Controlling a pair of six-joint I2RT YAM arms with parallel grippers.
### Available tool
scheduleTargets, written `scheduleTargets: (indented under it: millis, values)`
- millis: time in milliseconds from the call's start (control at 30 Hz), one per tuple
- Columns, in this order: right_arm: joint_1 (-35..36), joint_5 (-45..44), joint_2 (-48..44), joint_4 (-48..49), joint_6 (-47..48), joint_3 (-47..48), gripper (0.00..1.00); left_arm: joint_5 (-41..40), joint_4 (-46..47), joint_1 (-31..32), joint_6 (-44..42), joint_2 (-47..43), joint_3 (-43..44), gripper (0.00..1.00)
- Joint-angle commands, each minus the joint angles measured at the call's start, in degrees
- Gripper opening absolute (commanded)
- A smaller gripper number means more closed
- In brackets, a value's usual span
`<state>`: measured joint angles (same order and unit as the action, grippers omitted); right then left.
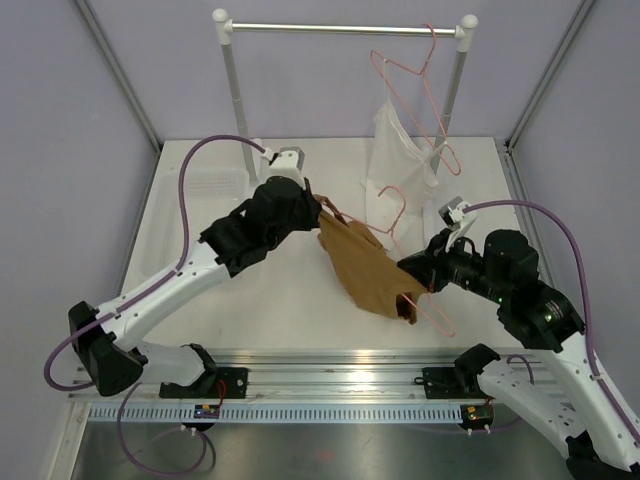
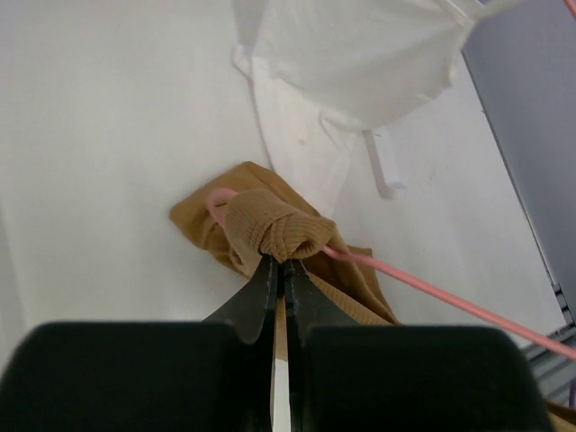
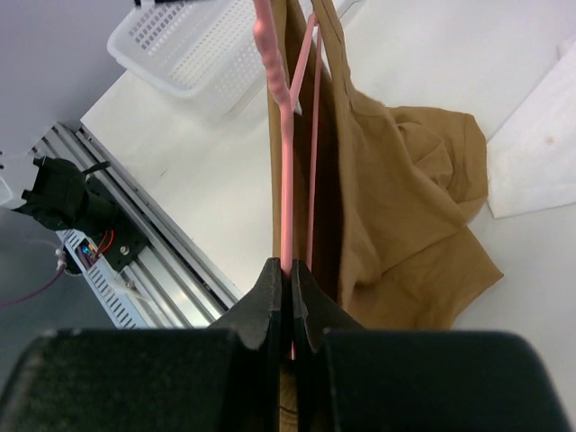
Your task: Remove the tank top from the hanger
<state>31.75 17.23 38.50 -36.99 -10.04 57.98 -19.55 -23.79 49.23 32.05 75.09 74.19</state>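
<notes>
White table [image 1: 290,300], lavender walls, garment rack [image 1: 340,28] at the back with a pink hanger [image 1: 425,75] and a white sheer garment [image 1: 400,150] on it. A white basket [image 1: 210,185] sits back left.

Your left gripper [image 1: 318,208] is clamped tight on a bunched wad of the tank top [image 1: 365,265]. In the left wrist view the jaws are pressed together, with rolled tan fabric pinched at the tips.

Your right gripper [image 1: 403,262] is closed on the hanger [image 1: 440,322]. In the right wrist view the pink wire runs straight into the pinch, with tan fabric just beside it.

You have the tank top spanning between the two grippers over the middle of the table, both ends at about the same height. It is on the hanger: pink wire loops through the fabric right beside your left gripper and runs off toward the right. The loose body of the top sags down toward the table, but you can't tell from these views whether it touches. The white garment hangs behind the top, apart from it.
</notes>
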Motion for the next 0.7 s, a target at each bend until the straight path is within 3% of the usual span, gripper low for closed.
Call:
scheduleTargets:
  millis: [0,200,367,467,567,667]
  values:
    - [0.42,4.47,-4.13,3.77,2.3,-1.2,0.0,-3.13,0.76,-6.06,2.31,-4.42,-1.85,0.0]
    - [0.42,8.52,-7.21,3.06,2.67,-1.46,0.0,-2.43,-1.08,-11.08,3.37,-6.97,-3.7,0.0]
    - [0.42,10.89,-11.16,10.52,1.26,-5.15,0.0,-1.28,-0.47,-11.79,4.94,-9.26,-7.22,0.0]
    - [0.42,13.17,-13.71,17.72,-0.32,-7.87,0.0,2.22,-0.03,-11.88,6.26,-10.66,-9.32,0.0]
    - [0.42,12.74,-14.6,30.28,-3.92,-12.17,0.0,14.77,8.47,-11.01,8.45,-14.17,-16.15,0.0]
    - [0.42,10.45,-12.41,45.48,-8.23,-15.87,0.0,17.63,13.77,-3.92,9.87,-18.13,-20.91,0.0]
